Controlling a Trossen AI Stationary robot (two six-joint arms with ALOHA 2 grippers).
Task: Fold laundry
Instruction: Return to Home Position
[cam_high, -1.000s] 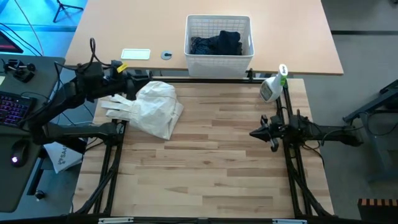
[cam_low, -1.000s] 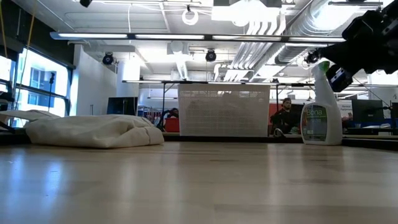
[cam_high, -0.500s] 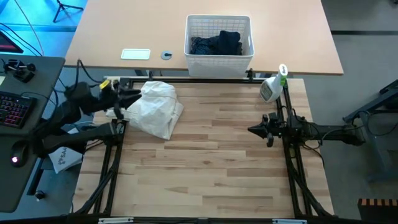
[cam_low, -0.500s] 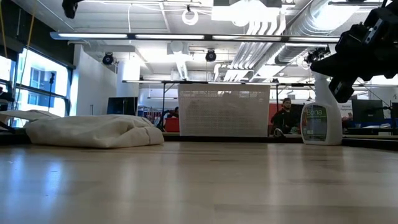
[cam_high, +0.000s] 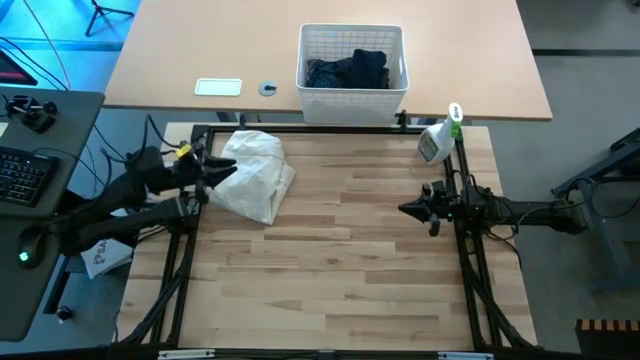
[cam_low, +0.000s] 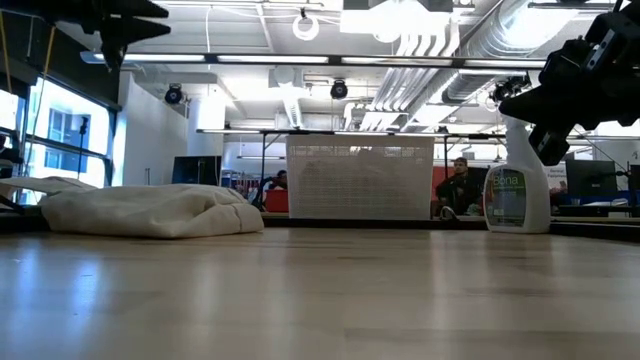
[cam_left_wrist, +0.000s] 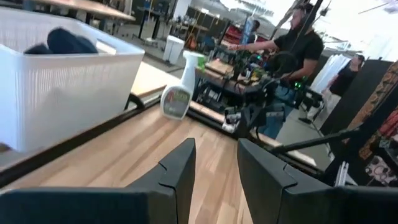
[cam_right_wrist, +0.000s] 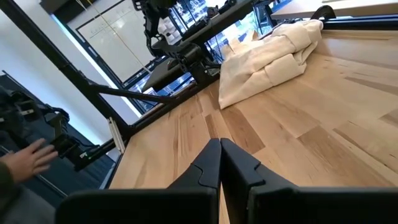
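The dark garments (cam_high: 348, 70), heaped in the white basket (cam_high: 352, 98), looked soft and light, best pinched at a hem; the left gripper (cam_high: 225, 168) hung slightly parted and empty beside the cream bundle (cam_high: 260, 178), the right gripper (cam_high: 407, 211) closed and empty opposite.

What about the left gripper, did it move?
Yes. The left gripper moved away from the basket, pulling back to the white cloth's left edge.
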